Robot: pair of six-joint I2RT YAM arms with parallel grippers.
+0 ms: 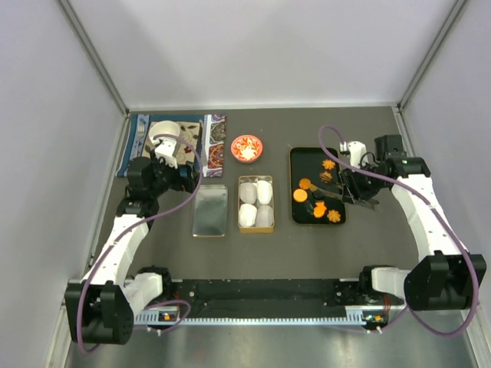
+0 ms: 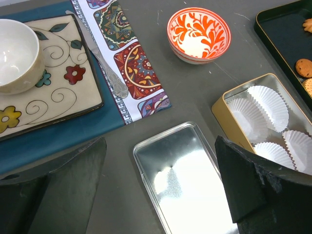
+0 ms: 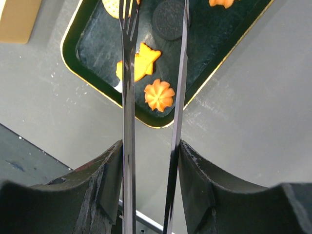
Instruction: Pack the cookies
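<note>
you're at the pick-up step: right jaws clenched on the tongs (image 3: pixel 127 97) above the cookies (image 3: pixel 159 95) on the tray (image 1: pixel 303 161), left jaws released over the lid (image 2: pixel 185 175), so next lower, pinch one cookie and carry it to the tin (image 2: pixel 222 109).

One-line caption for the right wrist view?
Right gripper holds metal tongs over the black tray of cookies.

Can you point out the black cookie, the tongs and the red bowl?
black cookie (image 3: pixel 169 19), right wrist view, on its middle
tongs (image 3: pixel 128 97), right wrist view, on the forked arm
red bowl (image 2: pixel 214 29), left wrist view, on its inner wall
</note>
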